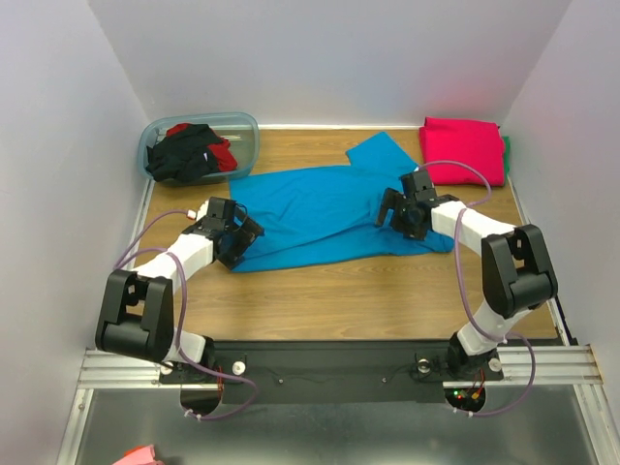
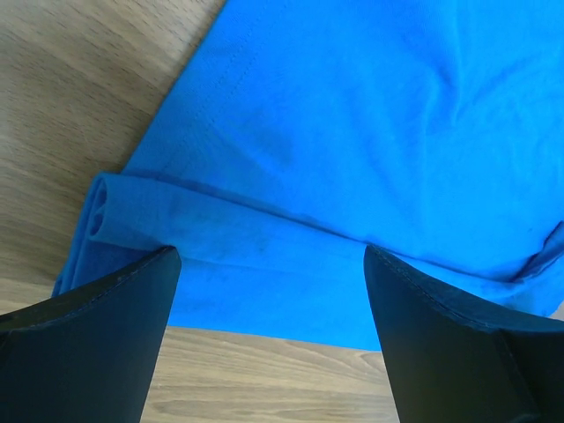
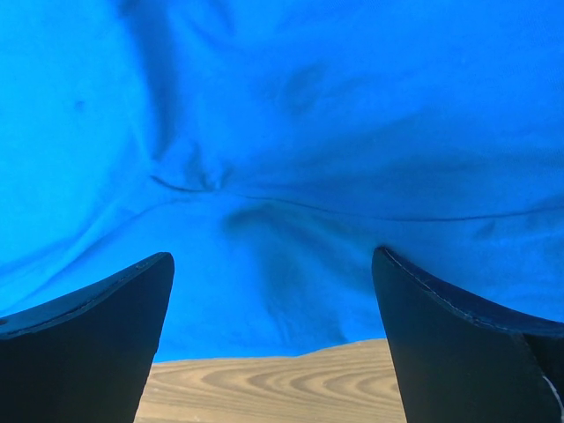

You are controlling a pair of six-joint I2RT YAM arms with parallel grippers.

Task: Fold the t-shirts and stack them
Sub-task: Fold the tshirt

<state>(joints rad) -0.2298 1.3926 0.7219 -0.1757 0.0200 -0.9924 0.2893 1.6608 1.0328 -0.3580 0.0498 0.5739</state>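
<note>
At the far left of the wooden table (image 1: 339,291), we see a translucent plastic tub (image 1: 248,134) holding a crumpled black t-shirt (image 1: 179,163) and a red t-shirt (image 1: 223,155) heaped together. Just in front of the tub, the left gripper (image 1: 242,244) hangs low over the left edge of the turquoise-blue t-shirt (image 1: 320,208), its jaws spread wide and gripping nothing. In the left wrist view its two dark fingers (image 2: 88,352) stand either side of a doubled-over fold at the cloth's edge, with bare wood below them. The blue shirt lies spread and wrinkled across the middle of the table, one sleeve pointing toward the back wall. At its right side the right gripper (image 1: 397,223) is poised over the cloth, jaws likewise wide apart and empty; the right wrist view shows them framing rumpled blue fabric and a strip of table at the shirt's near edge. Whether any fingertip touches cloth we cannot tell. In the far right corner lies a magenta-pink t-shirt (image 1: 463,147), folded into a neat square, resting on something green (image 1: 506,150) that peeks out on its right side.
</note>
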